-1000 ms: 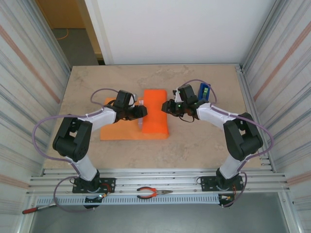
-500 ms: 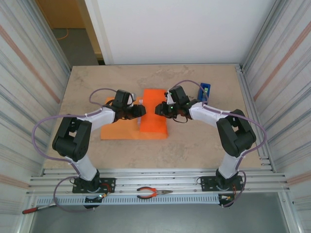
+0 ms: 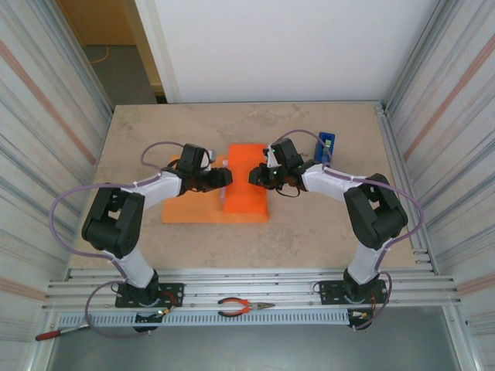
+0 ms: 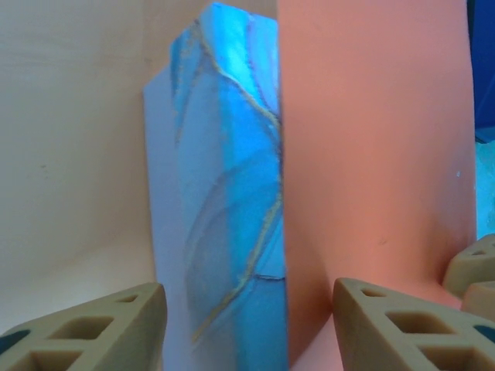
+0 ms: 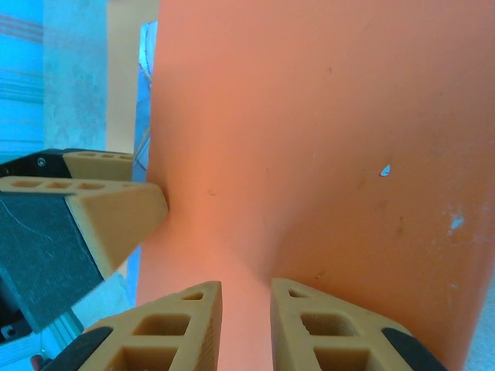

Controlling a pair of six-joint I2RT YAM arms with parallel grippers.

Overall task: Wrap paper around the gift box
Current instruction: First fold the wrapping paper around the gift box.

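You are mid-fold: the paper (image 3: pixel 246 184) is draped over the gift box (image 4: pixel 224 193) at the centre of the top view, with its flat remainder running out to the left. In the left wrist view one blue, gold-veined side of the box stands bare at centre frame, and the orange edge stops just right of it. Your left gripper (image 4: pixel 249 305) has its jaws spread wide, straddling that bare corner and grasping nothing. Your right gripper (image 5: pixel 246 290) has its jaws nearly together at the bottom of its own view, with a ridge of paper running into the gap; whether they truly pinch it I cannot tell. Before you pull, confirm the right side has the sheet, then draw it taut and low so the crease lands on the box's edge. Brace the box itself with the left, not the loose paper, or it will likely slide. Go slowly, since thin paper probably tears at a tight pinch. Stay off the tape dispenser (image 3: pixel 325 146) at upper right.
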